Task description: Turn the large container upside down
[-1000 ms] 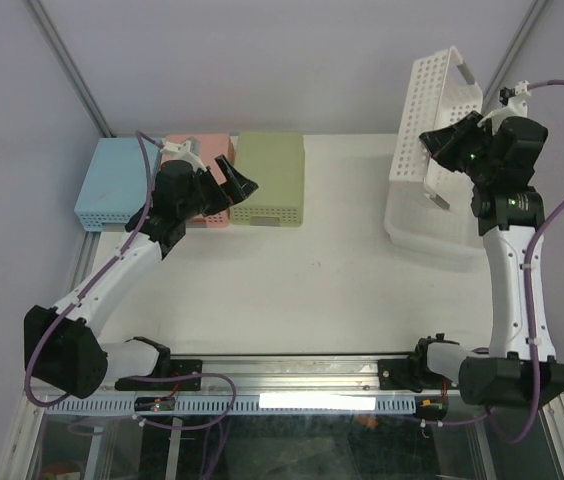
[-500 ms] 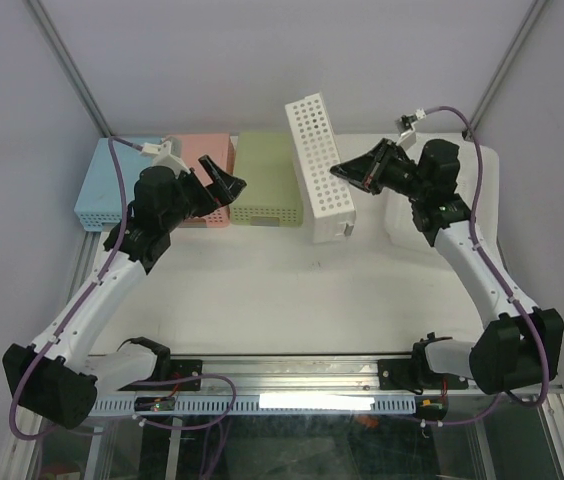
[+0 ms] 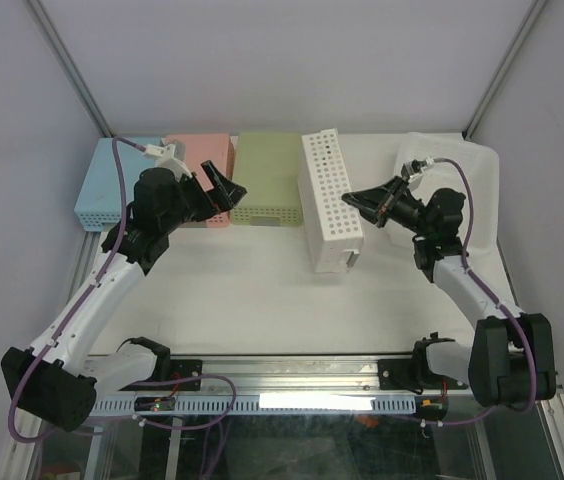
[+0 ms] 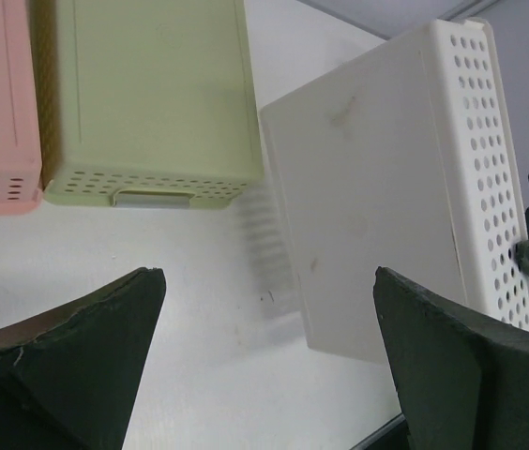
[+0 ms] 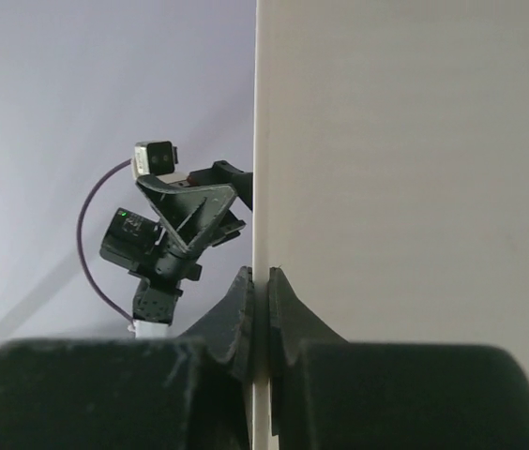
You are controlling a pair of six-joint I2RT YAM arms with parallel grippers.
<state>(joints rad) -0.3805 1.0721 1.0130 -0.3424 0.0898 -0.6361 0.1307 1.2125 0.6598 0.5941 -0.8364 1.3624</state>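
A: What's hidden?
B: The lower side of the large container (image 3: pixel 332 205). Its solid base faces the left wrist camera, and the inside of that base fills half the right wrist view. I can't tell whether its lower edge touches the bench (image 3: pixel 262 300).
A: The arms?
B: The right arm stretches high and leftwards, with the right pincer (image 3: pixel 355 199) pinching the container's thin wall edge. The left arm reaches up the bench; the left pincer (image 3: pixel 224 190) is spread wide, holds nothing and is apart from the container.
A: And the container itself?
B: Mid-bench, tipped on its long side with a perforated wall up, just beside the green container (image 3: pixel 269 178), which lies base up like the pink container (image 3: pixel 202 158)
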